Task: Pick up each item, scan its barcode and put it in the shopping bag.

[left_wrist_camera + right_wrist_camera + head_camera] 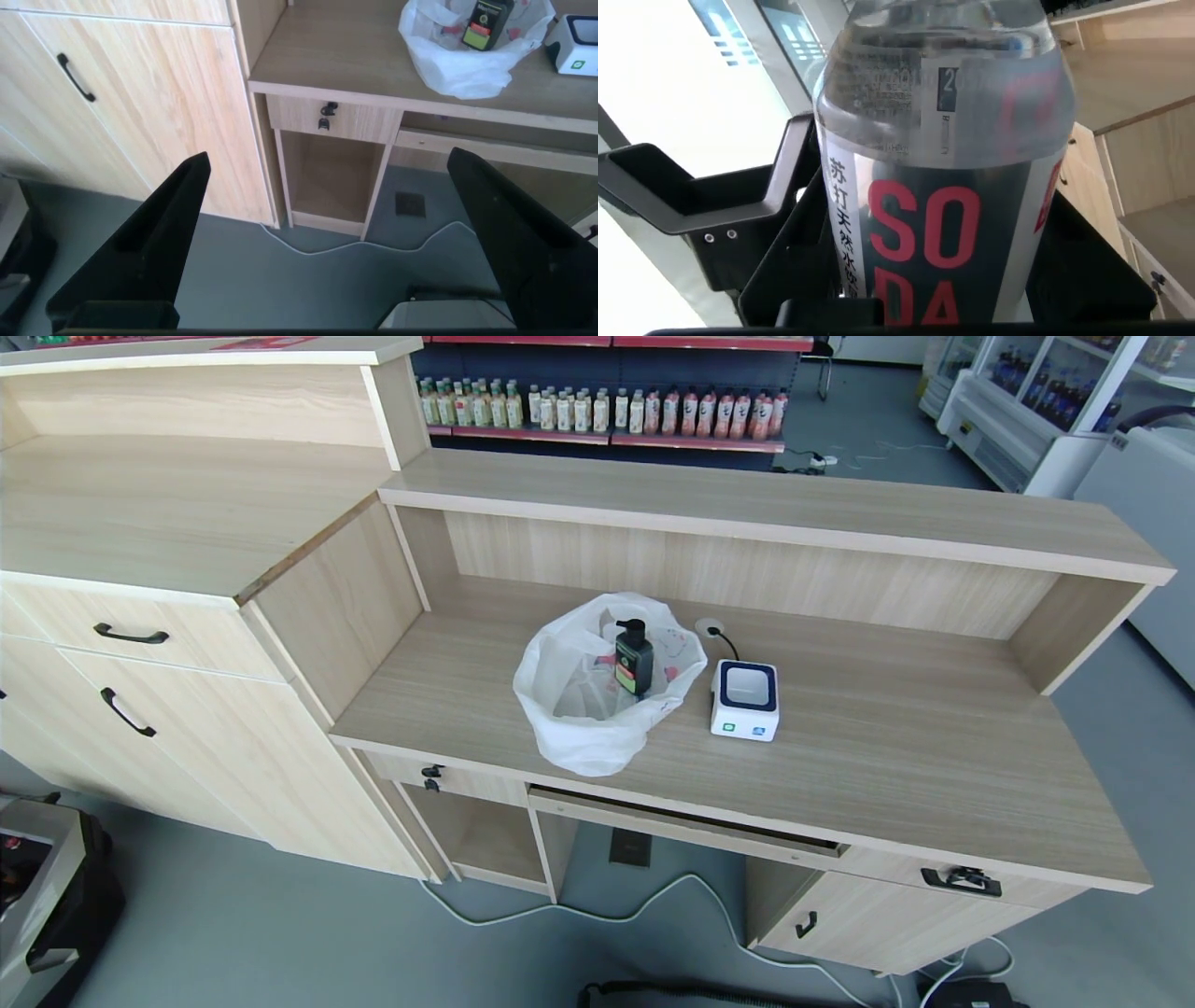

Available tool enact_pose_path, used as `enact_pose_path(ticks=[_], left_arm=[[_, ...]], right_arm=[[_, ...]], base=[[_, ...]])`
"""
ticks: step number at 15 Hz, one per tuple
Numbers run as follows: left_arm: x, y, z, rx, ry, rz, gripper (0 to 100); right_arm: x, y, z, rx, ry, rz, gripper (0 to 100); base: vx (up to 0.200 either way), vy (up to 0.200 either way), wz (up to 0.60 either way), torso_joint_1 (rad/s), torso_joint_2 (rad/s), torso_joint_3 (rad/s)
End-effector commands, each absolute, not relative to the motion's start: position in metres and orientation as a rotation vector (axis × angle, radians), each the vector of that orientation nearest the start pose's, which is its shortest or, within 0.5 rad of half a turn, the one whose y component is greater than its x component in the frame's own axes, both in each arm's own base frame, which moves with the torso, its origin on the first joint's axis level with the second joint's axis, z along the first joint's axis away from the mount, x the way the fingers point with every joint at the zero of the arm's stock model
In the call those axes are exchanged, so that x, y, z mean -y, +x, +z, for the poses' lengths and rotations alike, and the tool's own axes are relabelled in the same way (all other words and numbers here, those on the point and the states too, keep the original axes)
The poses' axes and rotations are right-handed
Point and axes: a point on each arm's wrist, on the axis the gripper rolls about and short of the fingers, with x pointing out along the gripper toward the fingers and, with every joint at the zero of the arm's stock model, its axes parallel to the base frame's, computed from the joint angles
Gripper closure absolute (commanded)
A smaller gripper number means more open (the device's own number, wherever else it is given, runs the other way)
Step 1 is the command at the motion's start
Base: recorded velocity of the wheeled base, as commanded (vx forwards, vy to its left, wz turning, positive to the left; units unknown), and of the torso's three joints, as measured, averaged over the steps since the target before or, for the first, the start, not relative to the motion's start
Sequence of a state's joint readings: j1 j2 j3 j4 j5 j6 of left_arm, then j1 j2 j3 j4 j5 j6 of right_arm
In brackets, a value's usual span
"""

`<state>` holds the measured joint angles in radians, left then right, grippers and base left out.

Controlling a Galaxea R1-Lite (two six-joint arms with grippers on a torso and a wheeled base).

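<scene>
**Right gripper / task item**
- Soda bottle (938, 112) pinched in right gripper (934, 280), with black fingers (789, 224) pressed against both sides of the body.
- Clear upper body, dark label below.
- Label: large red capitals, a column of dark characters, and a small pale block of fine print higher up.
- Wooden cabinet fronts behind the bottle at the frame edge. Held well above counter height; position across the counter cannot be told.

**Left gripper**
- Left gripper (327, 252) spread wide, holding nothing and touching nothing.
- Hanging over grey floor (308, 271), facing the recess (327, 177) under the counter's front.

**Counter**
- Shopping bag (579, 737): thin white plastic, mouth gaping upward, standing on counter (934, 756) at its front edge, left of centre.
- Black pump bottle (634, 661) inside the bag, pump head up, perhaps leaning slightly. Red-and-green label faces outward, print too small to make out.
- Scanner (744, 700) just beside the bag on the robot's right: white body, dark window facing up.
- Cable (724, 642) running from the scanner back to a round hole in the counter.

**Edges and free room**
- Broad bare stretch of counter to the right of the scanner, reaching the side panel (1074, 635).
- Raised ledge (766, 499) along the rear, overhanging the back of the work surface.
- Taller cabinet (187, 523) walling the left end.
- Shelf of drink bottles (597, 411) well behind the counter.
</scene>
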<state>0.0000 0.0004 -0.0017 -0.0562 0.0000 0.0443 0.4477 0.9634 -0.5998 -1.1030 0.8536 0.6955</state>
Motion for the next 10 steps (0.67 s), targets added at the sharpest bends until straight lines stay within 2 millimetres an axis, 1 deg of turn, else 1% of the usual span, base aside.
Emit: enact_pose_path(ticks=[1,2,3,4,5,7,9,10], left_arm=[[0.0,-0.023,0.082,0.058,0.044,0.001,0],[0.0,-0.023,0.082,0.058,0.044,0.001,0],[0.0,-0.023,0.082,0.058,0.044,0.001,0],[0.0,-0.023,0.082,0.058,0.044,0.003,0],[0.0,-0.023,0.082,0.058,0.044,0.001,0],[0.0,-0.023,0.082,0.058,0.044,0.001,0],[0.0,-0.023,0.082,0.058,0.044,0.001,0],[0.0,-0.023,0.082,0.058,0.044,0.001,0]], right_arm=[[-0.053,0.102,0.329,0.373,0.41,1.219,100],[-0.049,0.122,0.33,0.392,0.404,1.084,100],[-0.036,0.139,0.334,0.421,0.405,0.922,100],[-0.021,0.15,0.334,0.436,0.394,0.791,100],[-0.01,0.156,0.336,0.443,0.382,0.716,100],[0.007,0.157,0.333,0.414,0.382,0.602,100],[0.03,0.158,0.327,0.39,0.403,0.413,100],[0.033,0.16,0.327,0.41,0.423,0.344,100]], base=[[0.0,0.0,0.0,0.0,0.0,0.0],[0.0,0.0,0.0,0.0,0.0,0.0],[0.0,0.0,0.0,0.0,0.0,0.0],[0.0,0.0,0.0,0.0,0.0,0.0],[0.0,0.0,0.0,0.0,0.0,0.0],[0.0,0.0,0.0,0.0,0.0,0.0],[0.0,0.0,0.0,0.0,0.0,0.0],[0.0,0.0,0.0,0.0,0.0,0.0]])
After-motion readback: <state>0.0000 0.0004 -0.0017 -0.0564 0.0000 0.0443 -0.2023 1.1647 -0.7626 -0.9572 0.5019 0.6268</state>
